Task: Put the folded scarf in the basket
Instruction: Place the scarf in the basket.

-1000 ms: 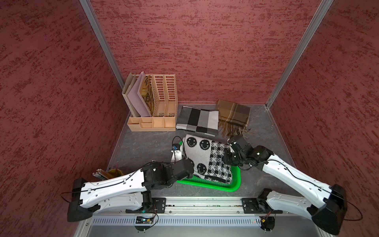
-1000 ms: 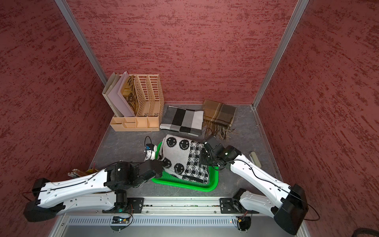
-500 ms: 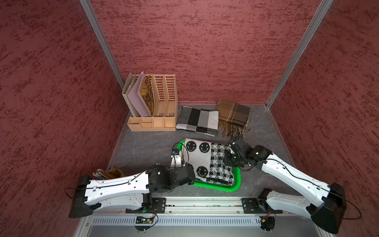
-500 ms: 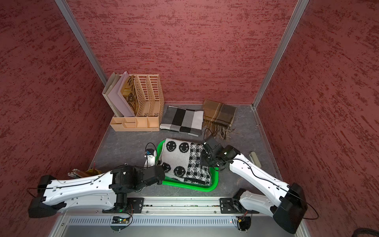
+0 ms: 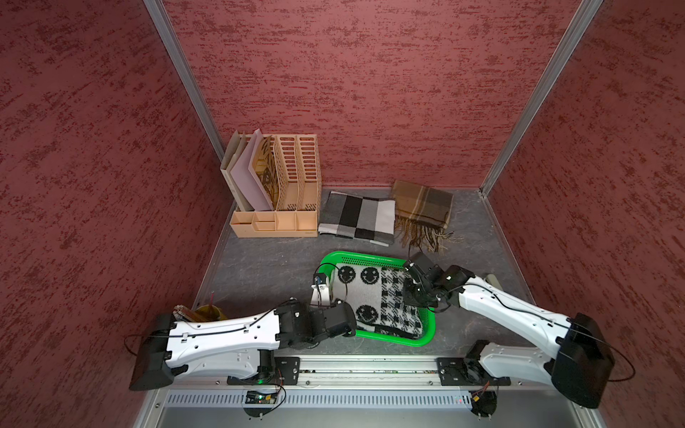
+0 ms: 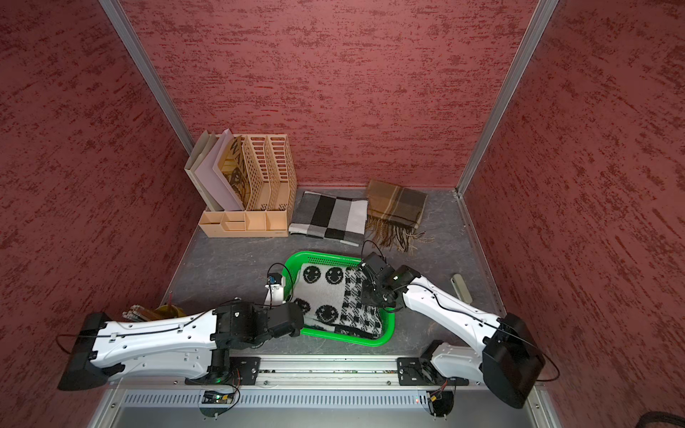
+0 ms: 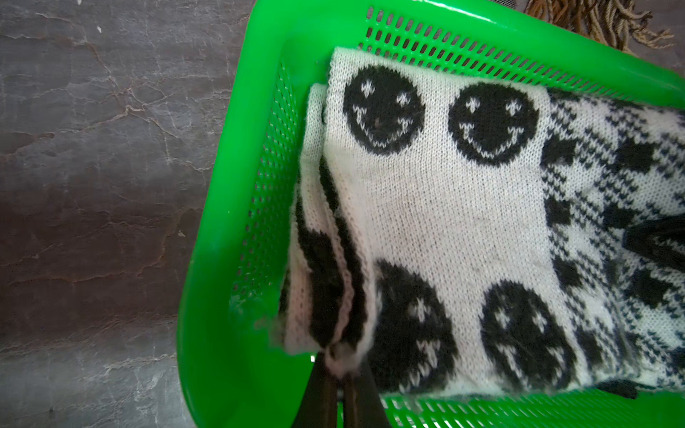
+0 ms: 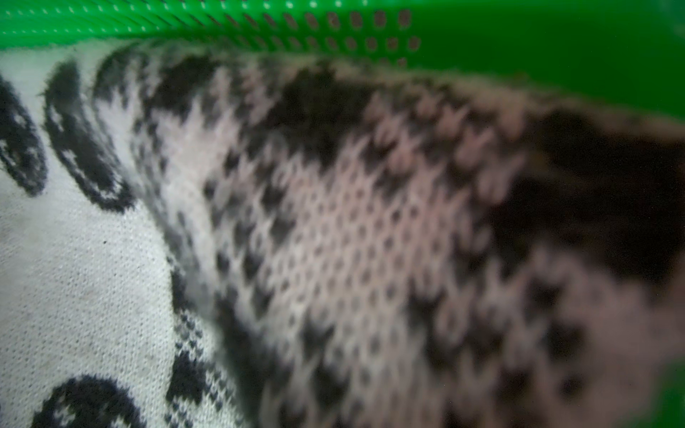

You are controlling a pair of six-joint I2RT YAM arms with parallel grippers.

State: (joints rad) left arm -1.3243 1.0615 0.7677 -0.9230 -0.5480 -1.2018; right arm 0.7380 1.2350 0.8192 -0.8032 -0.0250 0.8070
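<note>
The folded scarf [image 5: 374, 296], white knit with black smiley faces and a houndstooth part, lies inside the green basket [image 5: 356, 256] in both top views. My left gripper [image 7: 343, 370] is shut on the scarf's [image 7: 463, 222] bunched corner at the basket's [image 7: 230, 259] near left wall. My right gripper [image 5: 410, 294] presses into the houndstooth end by the right wall. Its dark fingers [image 7: 652, 241] show pinched on the fabric in the left wrist view. The right wrist view is filled by blurred scarf [image 8: 333, 241] and basket wall [image 8: 556, 44], with its own fingers hidden.
A beige file organiser [image 5: 281, 192] stands at the back left. A grey checked scarf [image 5: 357, 218] and a brown fringed scarf [image 5: 422, 207] lie beside it. A yellow cup of sticks [image 5: 207, 313] sits by my left arm. A small beige object [image 6: 461, 289] lies right of the basket.
The scarf has come down from above the basket's far edge to lie inside it. Both grippers went down with it, the left arm drawing back towards the front.
</note>
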